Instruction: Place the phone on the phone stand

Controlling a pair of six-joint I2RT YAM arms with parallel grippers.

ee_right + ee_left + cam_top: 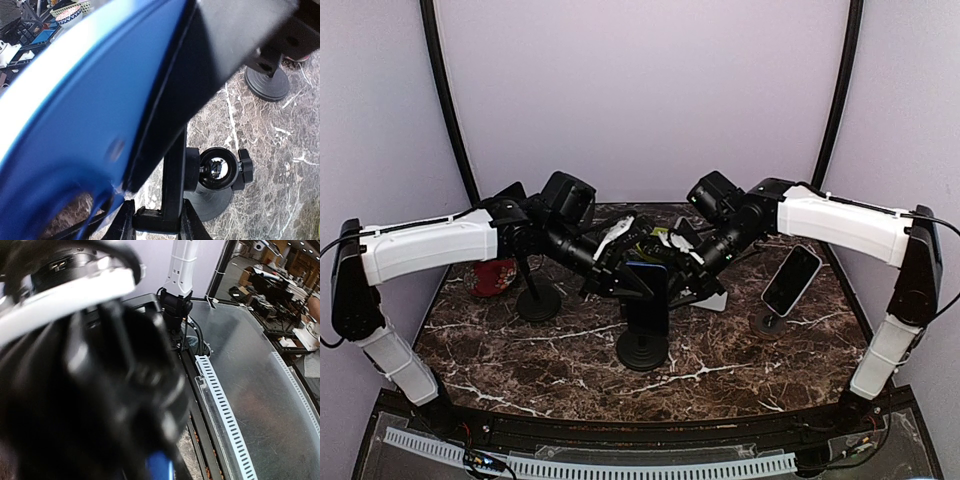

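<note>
Phone (646,270): blue-cased, raised above the middle of the worktop (550,350) at the head of the stand. The right wrist view shows its blue back tilted against a dark plate.
Phone stand (643,325): black, with a round base on the marble. Its upright and ball joint show just behind the Phone in the right wrist view.
Progress: judged mid-placement. The Phone is at the stand but both arms crowd it, so it is not yet shown resting free. Seating it and letting go appear to be left.
Left pincer (615,262): close against the Phone's left side. Its own camera gives mostly a black blur, so I cannot tell spread or pressed.
Right pincer (688,262): close on the Phone's right side. The case covers only the left part of its camera's view, and the jaws are partly closed.
Surroundings: a second handset (791,280) sits on another stand, well apart to the right. A spare stand (538,300) is to the left.
</note>
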